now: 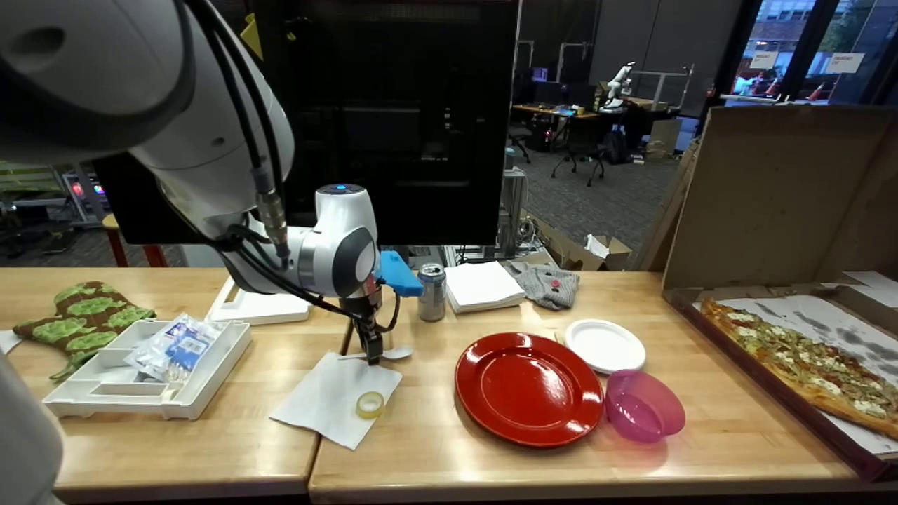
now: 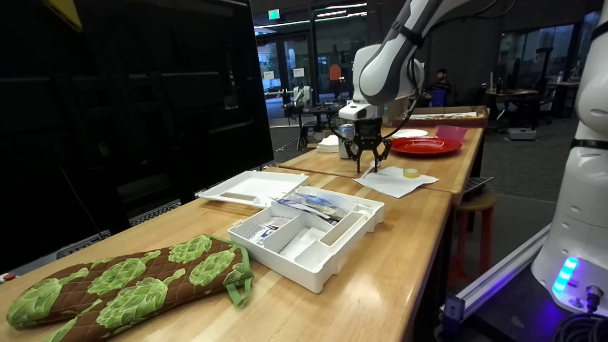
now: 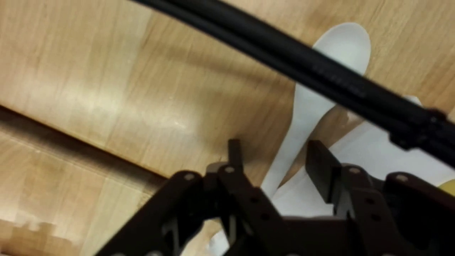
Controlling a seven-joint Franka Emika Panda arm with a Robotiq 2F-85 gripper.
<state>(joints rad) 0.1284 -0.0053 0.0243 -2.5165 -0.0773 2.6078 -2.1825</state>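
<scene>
White, likely plastic, the spoon lay on the table, its bowl on bare wood and its handle end over a sheet of paper. Low over it, the gripper held nothing: in the wrist view its fingers stood apart, with the handle between them and a gap on either side, narrower toward the paper. On that sheet we also saw a roll of tape, near the fingers. We took the step in hand to be lining up on the handle. The next move, as we judged it, called for centring first, then bringing both fingers in evenly without pinching the paper's edge. Whether the fingertips touched anything below, we could not tell.
</scene>
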